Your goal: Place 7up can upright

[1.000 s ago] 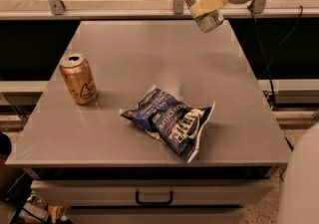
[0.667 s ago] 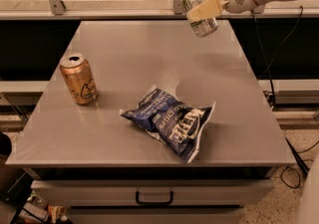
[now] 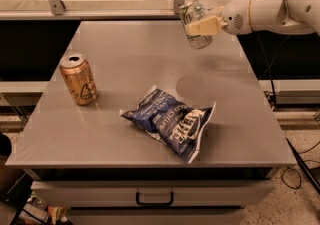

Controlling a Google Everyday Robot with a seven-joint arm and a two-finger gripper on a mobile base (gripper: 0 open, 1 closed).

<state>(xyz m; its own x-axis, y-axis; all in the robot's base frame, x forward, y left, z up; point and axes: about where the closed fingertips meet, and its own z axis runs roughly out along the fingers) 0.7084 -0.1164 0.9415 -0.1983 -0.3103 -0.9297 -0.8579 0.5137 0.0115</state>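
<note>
The 7up can [image 3: 194, 23] is silver-white with green markings. It hangs in the air above the far right part of the grey table [image 3: 125, 69], tilted slightly with its top toward the upper left. My gripper [image 3: 201, 26] comes in from the right on a white arm and is shut on the can's side. A cream finger [image 3: 202, 27] lies across the can's front. The can casts a soft shadow on the table below it.
An orange-gold can [image 3: 79, 79] stands upright at the table's left. A crumpled blue chip bag [image 3: 171, 120] lies at the front centre. A railing with glass runs behind the table. A drawer with a handle [image 3: 154, 200] sits under the front edge.
My gripper has carried the 7up can leftward and a little lower, still over the table's far right part. The other can and the bag have not moved.
</note>
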